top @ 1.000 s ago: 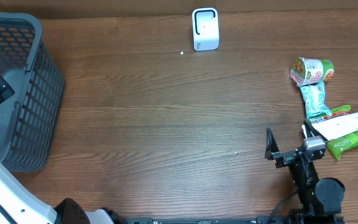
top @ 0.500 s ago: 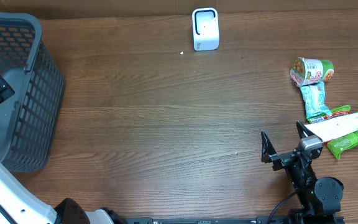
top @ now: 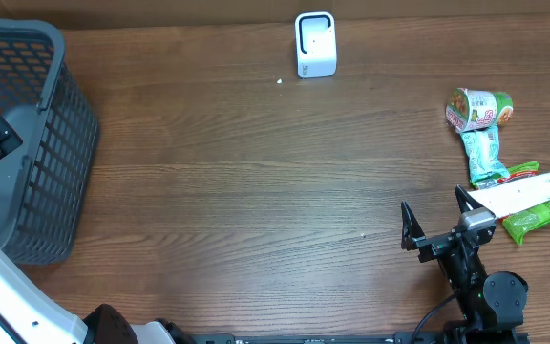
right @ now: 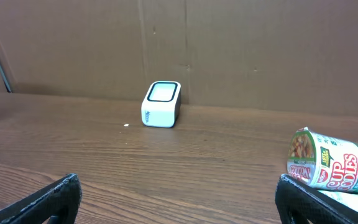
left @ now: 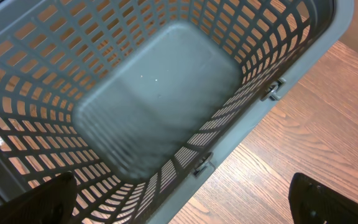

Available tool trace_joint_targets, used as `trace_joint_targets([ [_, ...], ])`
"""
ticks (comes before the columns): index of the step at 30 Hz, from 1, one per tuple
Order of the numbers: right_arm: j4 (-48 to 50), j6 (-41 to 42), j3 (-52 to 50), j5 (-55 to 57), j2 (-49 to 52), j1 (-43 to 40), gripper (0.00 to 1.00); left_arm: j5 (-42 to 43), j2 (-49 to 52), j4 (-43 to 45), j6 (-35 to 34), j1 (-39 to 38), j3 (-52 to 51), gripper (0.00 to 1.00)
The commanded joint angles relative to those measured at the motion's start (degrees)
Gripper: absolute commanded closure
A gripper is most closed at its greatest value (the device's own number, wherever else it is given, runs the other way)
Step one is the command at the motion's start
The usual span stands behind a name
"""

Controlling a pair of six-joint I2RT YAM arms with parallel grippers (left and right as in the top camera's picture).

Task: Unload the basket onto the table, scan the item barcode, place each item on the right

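Tube [top: 523, 194] lies just right of our right gripper [top: 435, 218], outside its spread fingers, long axis crosswise, flat end nearest; our left gripper [left: 179, 186], fingers also apart, hangs over the basket [left: 166, 74], well away

The cup noodles [right: 329, 165] is cut by the right edge of the right wrist view (basket [top: 65, 134] likewise, at the left of the overhead view).

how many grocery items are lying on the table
4, all at the right: a cup noodles tub at the back, a teal packet next to it, a white tube nearer, a green packet partly under the tube. More may be hidden.
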Motion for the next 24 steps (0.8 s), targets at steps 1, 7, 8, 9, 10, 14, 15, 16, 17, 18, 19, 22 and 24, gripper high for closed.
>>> trace_joint_targets([
  [1, 0.2, 0.6, -0.6, -0.3, -0.7, 0.3, 0.00, 0.2, -0.4, 0.2, -0.4, 0.0, 0.7, 0.00],
  [7, 0.2, 0.6, -0.6, -0.3, -0.7, 0.3, 0.00, -5.7, -0.5, 0.1, 2.7, -0.2, 0.7, 0.00],
  [8, 0.2, 0.5, -0.6, -0.3, -0.7, 0.3, 0.00, -6.5, -0.8, -0.4, 3.3, -0.4, 0.7, 0.01],
  [9, 0.2, 0.5, -0.6, -0.3, -0.7, 0.3, 0.00, -7.3, -1.2, -1.9, 3.4, -0.9, 0.7, 0.00],
  [10, 0.2, 0.5, -0.6, -0.3, -0.7, 0.3, 0.00, -7.2, -1.7, -1.8, 3.4, -1.6, 0.6, 0.00],
  [14, 0.2, 0.6, -0.6, -0.3, -0.7, 0.3, 0.00, -3.6, -5.3, 2.0, 2.8, -6.6, -1.6, 0.00],
  [15, 0.2, 0.6, -0.6, -0.3, -0.7, 0.3, 0.00, -2.6, -6.4, 4.2, 2.8, -8.3, -2.7, 0.00],
  [16, 0.2, 0.6, -0.6, -0.3, -0.7, 0.3, 0.00, -1.8, -8.0, 7.1, 2.8, -10.4, -4.7, 0.00],
  [17, 0.2, 0.5, -0.6, -0.3, -0.7, 0.3, 0.00, -1.2, -9.6, 9.7, 2.9, -12.5, -6.9, 0.00],
  [18, 0.2, 0.6, -0.6, -0.3, -0.7, 0.3, 0.00, -1.0, -11.6, 12.9, 3.0, -15.1, -9.9, 0.00],
  [19, 0.2, 0.6, -0.6, -0.3, -0.7, 0.3, 0.00, -1.0, -13.4, 15.8, 3.0, -17.5, -12.9, 0.00],
  [22, 0.2, 0.6, -0.6, -0.3, -0.7, 0.3, 0.00, -0.8, -20.4, 26.9, 2.6, -25.0, -24.5, 0.00],
  [24, 0.2, 0.6, -0.6, -0.3, -0.7, 0.3, 0.00, -0.3, -25.6, 35.2, 2.6, -29.0, -33.7, 0.00],
])
